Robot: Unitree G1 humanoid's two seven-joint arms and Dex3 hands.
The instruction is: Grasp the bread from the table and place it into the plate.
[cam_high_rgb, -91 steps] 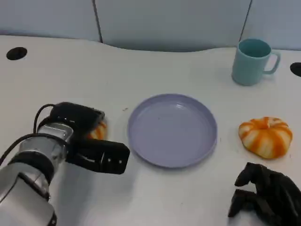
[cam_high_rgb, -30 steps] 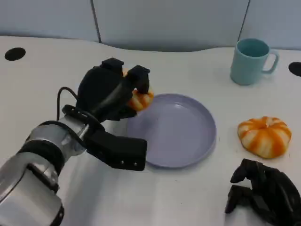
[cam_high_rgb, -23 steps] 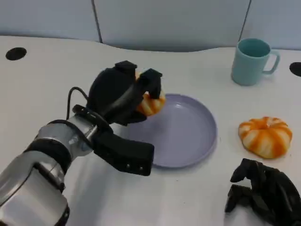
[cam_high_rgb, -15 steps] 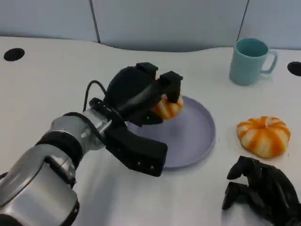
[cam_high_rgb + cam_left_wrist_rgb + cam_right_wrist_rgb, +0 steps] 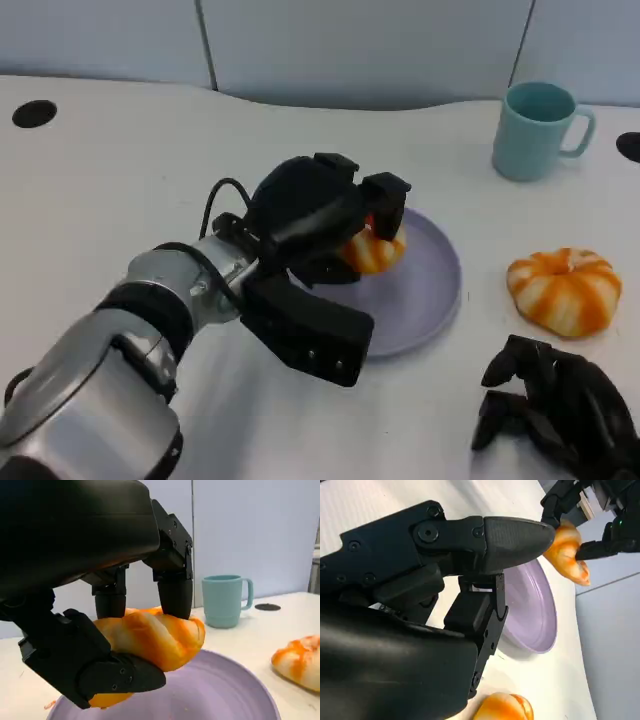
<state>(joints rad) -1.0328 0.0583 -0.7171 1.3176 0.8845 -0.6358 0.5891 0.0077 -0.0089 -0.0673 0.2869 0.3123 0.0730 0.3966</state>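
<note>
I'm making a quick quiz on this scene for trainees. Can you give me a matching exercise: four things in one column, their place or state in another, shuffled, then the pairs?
1. mug
2. bread
3. second bread
4. right hand

A. resting on the table near the front edge, holding nothing
B. lying on the table beside the plate
C. standing at the back of the table
D. held over the plate by the left hand

Pairs: 1-C, 2-D, 3-B, 4-A
</note>
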